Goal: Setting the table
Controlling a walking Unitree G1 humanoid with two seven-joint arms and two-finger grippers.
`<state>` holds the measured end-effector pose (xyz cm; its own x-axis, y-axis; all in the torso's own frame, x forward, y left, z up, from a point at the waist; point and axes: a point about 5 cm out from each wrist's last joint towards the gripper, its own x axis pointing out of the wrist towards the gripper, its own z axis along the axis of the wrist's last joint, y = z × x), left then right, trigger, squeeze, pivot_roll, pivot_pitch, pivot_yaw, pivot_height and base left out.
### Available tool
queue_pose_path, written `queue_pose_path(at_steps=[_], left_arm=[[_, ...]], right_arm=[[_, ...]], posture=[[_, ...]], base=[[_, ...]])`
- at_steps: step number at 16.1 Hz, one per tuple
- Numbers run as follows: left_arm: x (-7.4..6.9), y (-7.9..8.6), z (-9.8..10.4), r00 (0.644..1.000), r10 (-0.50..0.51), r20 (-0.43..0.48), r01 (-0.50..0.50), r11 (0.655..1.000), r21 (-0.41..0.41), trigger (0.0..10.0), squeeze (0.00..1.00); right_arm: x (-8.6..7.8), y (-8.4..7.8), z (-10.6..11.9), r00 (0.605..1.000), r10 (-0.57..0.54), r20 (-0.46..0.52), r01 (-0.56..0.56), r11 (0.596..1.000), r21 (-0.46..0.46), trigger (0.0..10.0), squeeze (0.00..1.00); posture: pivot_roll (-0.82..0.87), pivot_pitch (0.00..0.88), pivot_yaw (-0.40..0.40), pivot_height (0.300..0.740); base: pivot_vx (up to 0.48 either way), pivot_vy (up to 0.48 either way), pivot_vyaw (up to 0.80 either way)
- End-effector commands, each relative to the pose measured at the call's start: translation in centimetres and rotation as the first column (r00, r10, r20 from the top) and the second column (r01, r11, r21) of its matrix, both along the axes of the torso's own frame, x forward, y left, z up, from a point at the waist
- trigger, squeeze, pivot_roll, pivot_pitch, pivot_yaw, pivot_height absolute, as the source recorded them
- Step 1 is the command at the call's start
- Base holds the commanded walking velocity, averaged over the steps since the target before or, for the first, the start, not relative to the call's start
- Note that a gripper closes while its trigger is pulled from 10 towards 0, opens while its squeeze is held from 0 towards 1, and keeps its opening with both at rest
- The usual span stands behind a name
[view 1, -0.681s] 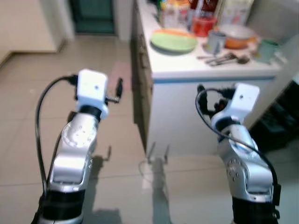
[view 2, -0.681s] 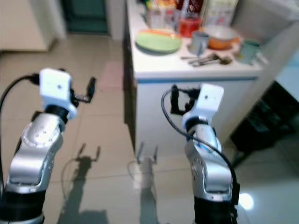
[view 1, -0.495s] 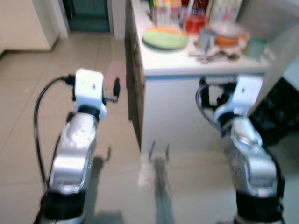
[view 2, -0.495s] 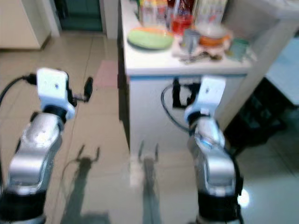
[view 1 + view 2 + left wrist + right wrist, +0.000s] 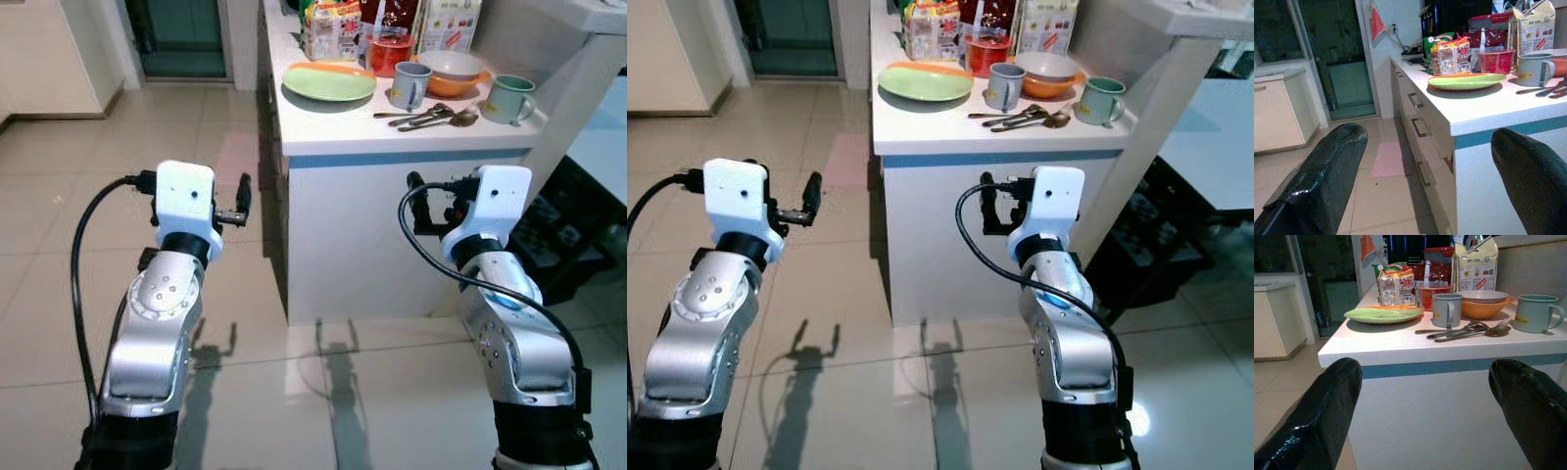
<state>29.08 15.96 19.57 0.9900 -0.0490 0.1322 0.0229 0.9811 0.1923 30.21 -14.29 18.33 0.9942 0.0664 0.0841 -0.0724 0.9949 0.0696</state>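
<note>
Reaching forward at chest height, both arms are bent up in front of the white tabletop (image 5: 392,132), the left gripper (image 5: 243,196) out over the tiled floor (image 5: 59,225) beside its left edge and the right gripper (image 5: 419,201) just before its front face. Both pairs of fingers (image 5: 1317,416) are spread apart and empty. The green plate (image 5: 329,82) lies near the left edge; the grey mug (image 5: 408,85), orange bowl (image 5: 453,70), spoons (image 5: 431,117) and green mug (image 5: 506,98) sit toward the front right corner.

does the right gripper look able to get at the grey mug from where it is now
Probably not yet. The right gripper, fingers open, sits a little above the counter top, just short of its front edge. The grey mug stands on top, further in, with spoons beside it. Nothing blocks it from above; the arm must reach forward first.
</note>
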Motion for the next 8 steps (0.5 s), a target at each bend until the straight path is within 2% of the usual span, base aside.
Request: queue_pose_path(at_steps=[1, 8], left_arm=[[0.03, -0.33, 0.40, 1.000, -0.015, 0.017, 0.015, 1.000, 0.004, 10.0, 0.00], [-0.06, 0.28, 0.30, 1.000, 0.007, 0.015, -0.007, 1.000, 0.005, 10.0, 0.00]], right_arm=[[0.21, 0.10, 0.29, 1.000, 0.016, 0.011, -0.016, 1.000, 0.014, 10.0, 0.00], [0.20, 0.54, 0.14, 0.999, 0.050, 0.009, -0.050, 0.999, 0.009, 10.0, 0.00]], posture=[[0.08, 0.000, -0.054, 0.740], [0.07, 0.000, -0.054, 0.740]], base=[[0.319, 0.000, 0.00], [0.318, 0.000, 0.00]])
